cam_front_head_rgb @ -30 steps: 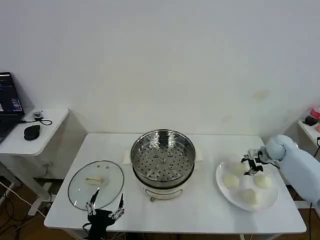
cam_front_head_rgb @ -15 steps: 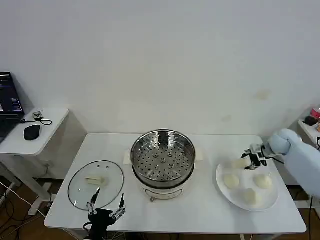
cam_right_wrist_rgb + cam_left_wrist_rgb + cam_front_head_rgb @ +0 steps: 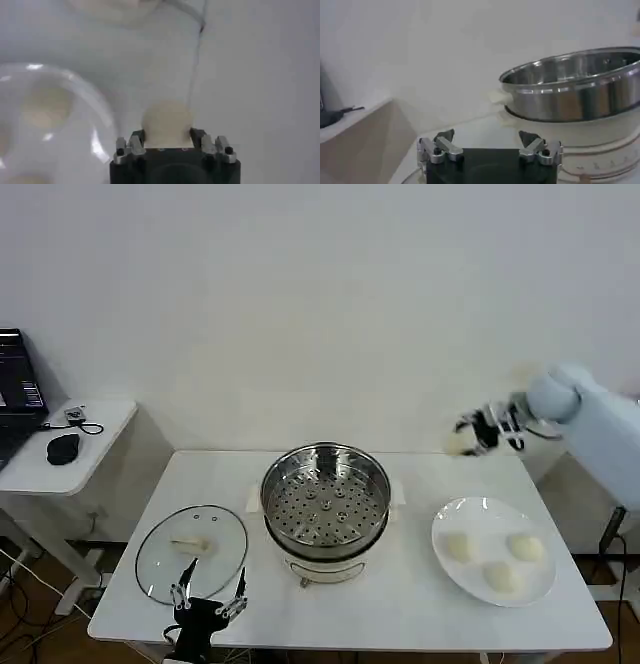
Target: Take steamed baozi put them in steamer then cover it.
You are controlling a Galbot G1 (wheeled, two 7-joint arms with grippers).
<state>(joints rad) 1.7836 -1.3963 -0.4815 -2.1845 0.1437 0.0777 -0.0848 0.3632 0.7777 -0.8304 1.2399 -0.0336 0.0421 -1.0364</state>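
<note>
- On the white worktop (image 3: 400, 604) — largest item present — everything sits within the head view; a small side table (image 3: 60, 449) stands apart off its left end, carrying a black mouse (image 3: 63, 448).
- Steamer (image 3: 326, 506): shiny steel pot on a white base, at the worktop's middle, uncovered; its perforated tray is bare, no bun inside. The left wrist view shows its steel wall (image 3: 580, 87) from the side.
- Glass lid (image 3: 192, 550): lies flat on the worktop to the left of the steamer, apart from it, pale handle up.
- White plate (image 3: 455, 579): on the worktop right of the steamer, holding three steamed baozi (image 3: 460, 546) — none of the three touching another.
- Right gripper (image 3: 472, 433): raised well above the worktop, over the gap between steamer and plate and toward the back edge; clenched on the fourth baozi (image 3: 167, 124), which sits between its two fingers (image 3: 136, 140) in the right wrist view, the plate's rim (image 3: 102, 112) visible below it.
- Left gripper (image 3: 208, 598): raised above the worktop's front edge, just in front of the lid; fingers spread wide, nothing between them (image 3: 490, 146).
</note>
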